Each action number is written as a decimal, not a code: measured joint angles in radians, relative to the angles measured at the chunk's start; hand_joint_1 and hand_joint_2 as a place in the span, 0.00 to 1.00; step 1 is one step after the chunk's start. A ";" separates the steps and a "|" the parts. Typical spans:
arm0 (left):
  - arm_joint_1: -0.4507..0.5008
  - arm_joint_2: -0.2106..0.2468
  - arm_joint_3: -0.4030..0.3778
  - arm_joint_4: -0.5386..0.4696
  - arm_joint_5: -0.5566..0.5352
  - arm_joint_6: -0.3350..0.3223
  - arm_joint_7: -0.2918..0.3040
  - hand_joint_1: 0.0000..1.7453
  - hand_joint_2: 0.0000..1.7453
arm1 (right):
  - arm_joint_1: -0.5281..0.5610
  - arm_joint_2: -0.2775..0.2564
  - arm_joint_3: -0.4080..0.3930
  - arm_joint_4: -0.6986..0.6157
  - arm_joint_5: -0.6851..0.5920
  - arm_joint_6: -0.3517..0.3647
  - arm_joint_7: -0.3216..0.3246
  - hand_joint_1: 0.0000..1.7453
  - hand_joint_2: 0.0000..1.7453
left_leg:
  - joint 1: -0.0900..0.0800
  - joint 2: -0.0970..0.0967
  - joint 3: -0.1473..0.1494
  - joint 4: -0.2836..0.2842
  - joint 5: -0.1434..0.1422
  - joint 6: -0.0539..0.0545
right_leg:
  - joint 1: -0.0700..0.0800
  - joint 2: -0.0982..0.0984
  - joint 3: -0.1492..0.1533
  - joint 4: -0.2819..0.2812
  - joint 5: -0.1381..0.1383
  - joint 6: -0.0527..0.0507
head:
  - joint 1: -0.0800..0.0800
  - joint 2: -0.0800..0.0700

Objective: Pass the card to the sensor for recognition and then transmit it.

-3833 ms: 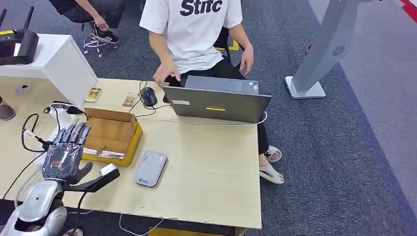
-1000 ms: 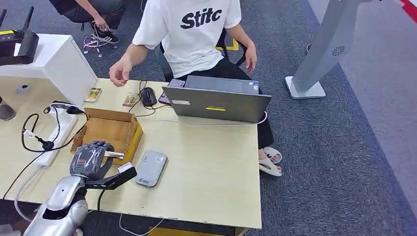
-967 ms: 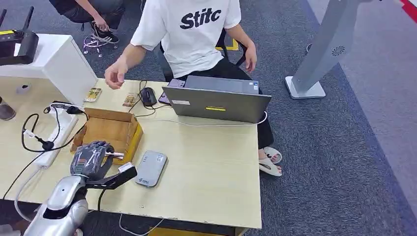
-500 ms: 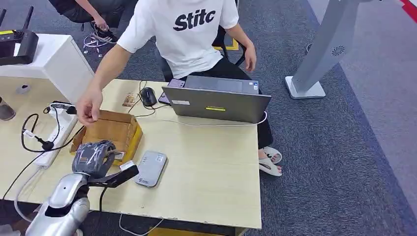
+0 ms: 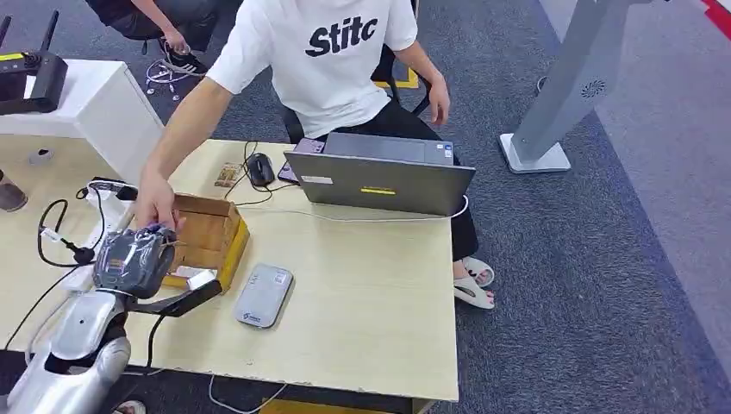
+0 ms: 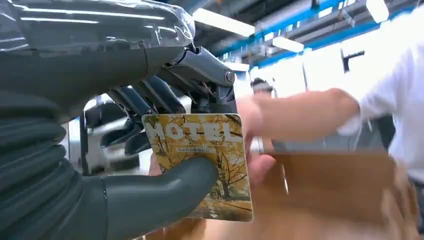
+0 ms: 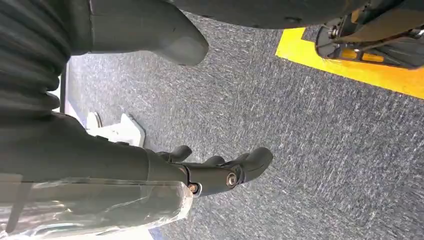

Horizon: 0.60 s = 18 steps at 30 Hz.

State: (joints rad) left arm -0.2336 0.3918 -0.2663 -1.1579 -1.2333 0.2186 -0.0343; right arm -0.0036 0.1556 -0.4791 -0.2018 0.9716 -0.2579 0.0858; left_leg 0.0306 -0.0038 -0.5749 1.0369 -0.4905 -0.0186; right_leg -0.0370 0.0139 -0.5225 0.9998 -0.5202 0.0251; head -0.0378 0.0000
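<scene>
**Card picked up, person's hand at the box**

Left hand [image 5: 134, 257] now pinches the card [image 6: 202, 162] btwn thumb and fingers; wrist view shows a yellow autumn-tree print w/ "MOTEL" on it, held clear of the box. Half a sec ago the hand sat lower, at the box's near edge; it has since lifted and pulled left/nearer w/ the card. Right hand [image 7: 220, 172] hangs over the carpet, fingers loosely apart, holding nothing.

Outward: cardboard box [image 5: 205, 228] just right of the hand. Person's hand [image 5: 155, 205] has reached in and now is right at the far side of the robot's hand, over the box's left edge. Grey card reader [image 5: 264, 295] lies on the table [image 5: 371, 302], right of the box.

Pick looks done; next is prob swinging left to hold the card out to the person. Person's hand is close, so collision risk.
</scene>
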 joint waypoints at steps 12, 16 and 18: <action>-0.016 0.085 0.097 -0.194 -0.054 0.056 0.043 0.50 1.00 | 0.003 0.005 -0.025 0.000 0.010 -0.001 -0.008 0.00 1.00 | 0.000 0.001 0.000 0.000 0.000 0.000 | 0.000 0.001 0.000 0.000 0.000 0.000 | 0.000 0.000; -0.013 0.080 0.117 -0.210 -0.085 0.125 0.071 0.00 1.00 | 0.003 0.005 -0.032 0.000 0.014 -0.001 -0.009 0.00 1.00 | 0.000 0.001 0.000 0.000 0.000 0.000 | 0.000 0.001 0.000 0.000 0.000 0.000 | 0.000 0.000; -0.011 0.070 0.129 -0.212 -0.098 0.171 0.082 0.00 1.00 | 0.002 0.005 -0.034 0.000 0.016 -0.001 -0.009 0.00 1.00 | 0.000 0.000 0.000 0.000 0.000 0.000 | 0.000 0.000 0.000 0.000 0.000 0.000 | -0.001 0.000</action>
State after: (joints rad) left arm -0.2442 0.4623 -0.1373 -1.3703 -1.3310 0.3900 0.0477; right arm -0.0018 0.1610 -0.5135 -0.2018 0.9876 -0.2586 0.0767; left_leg 0.0304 -0.0039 -0.5751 1.0369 -0.4908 -0.0187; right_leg -0.0373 0.0143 -0.5225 0.9998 -0.5203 0.0252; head -0.0385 0.0000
